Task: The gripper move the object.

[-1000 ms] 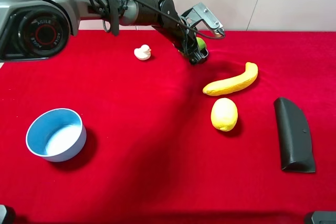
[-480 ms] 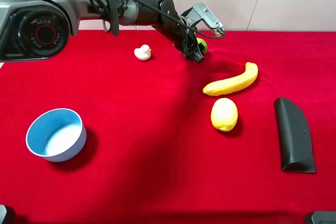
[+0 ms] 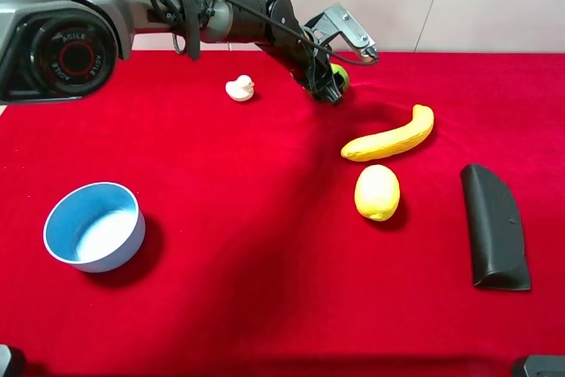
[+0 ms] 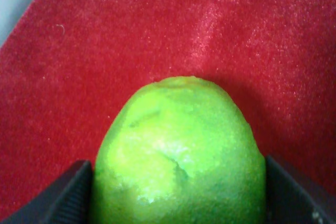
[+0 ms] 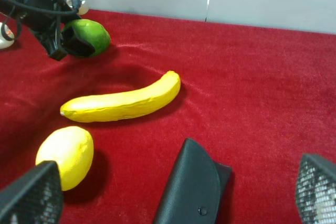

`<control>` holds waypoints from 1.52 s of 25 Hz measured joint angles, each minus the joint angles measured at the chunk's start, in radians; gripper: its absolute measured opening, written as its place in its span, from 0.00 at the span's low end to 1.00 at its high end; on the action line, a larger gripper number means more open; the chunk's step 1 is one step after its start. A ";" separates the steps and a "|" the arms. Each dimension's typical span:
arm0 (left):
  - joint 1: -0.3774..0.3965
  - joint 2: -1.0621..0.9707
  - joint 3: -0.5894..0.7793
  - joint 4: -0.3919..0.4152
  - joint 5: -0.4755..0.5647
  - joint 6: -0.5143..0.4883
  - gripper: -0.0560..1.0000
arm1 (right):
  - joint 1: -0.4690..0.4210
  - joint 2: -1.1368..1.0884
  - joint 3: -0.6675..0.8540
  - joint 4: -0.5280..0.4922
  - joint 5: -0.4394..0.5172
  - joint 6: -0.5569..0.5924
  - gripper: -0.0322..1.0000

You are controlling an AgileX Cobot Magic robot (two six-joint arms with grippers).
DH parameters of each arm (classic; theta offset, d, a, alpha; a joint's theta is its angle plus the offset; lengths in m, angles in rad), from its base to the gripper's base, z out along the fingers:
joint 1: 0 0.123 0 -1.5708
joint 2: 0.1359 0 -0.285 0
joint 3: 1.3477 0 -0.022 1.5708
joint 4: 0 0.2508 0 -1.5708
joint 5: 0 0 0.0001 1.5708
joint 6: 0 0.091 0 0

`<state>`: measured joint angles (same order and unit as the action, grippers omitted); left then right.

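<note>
Hugging the far edge of red cloth (image 3: 265, 218), left pincer (image 3: 330, 86) grips the lime (image 3: 340, 73).

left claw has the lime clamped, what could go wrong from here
1. The lime is round and bumpy, and the left gripper pinches it only at its sides; it may slip out on lifting.
2. It sits near the back edge of the red cloth, so a dropped lime could roll away.
3. The banana and lemon lie close by; a low carry that way might knock them.
</note>
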<state>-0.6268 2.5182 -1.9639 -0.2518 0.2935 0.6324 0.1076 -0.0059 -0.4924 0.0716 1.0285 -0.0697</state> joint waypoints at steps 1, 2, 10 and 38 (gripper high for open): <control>0.000 0.000 0.000 0.000 0.000 0.000 0.64 | 0.000 0.000 0.000 0.000 0.000 0.000 0.70; 0.000 0.000 0.000 0.000 0.000 0.000 0.64 | 0.000 0.000 0.000 0.000 0.000 0.000 0.70; 0.000 -0.041 0.000 0.002 0.025 0.000 0.64 | 0.000 0.000 0.000 0.000 0.000 0.000 0.70; -0.014 -0.438 0.183 0.126 0.456 -0.083 0.64 | 0.000 0.000 0.000 0.001 0.000 0.000 0.70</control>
<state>-0.6408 2.0807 -1.7809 -0.1258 0.7496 0.5496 0.1076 -0.0059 -0.4924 0.0727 1.0285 -0.0697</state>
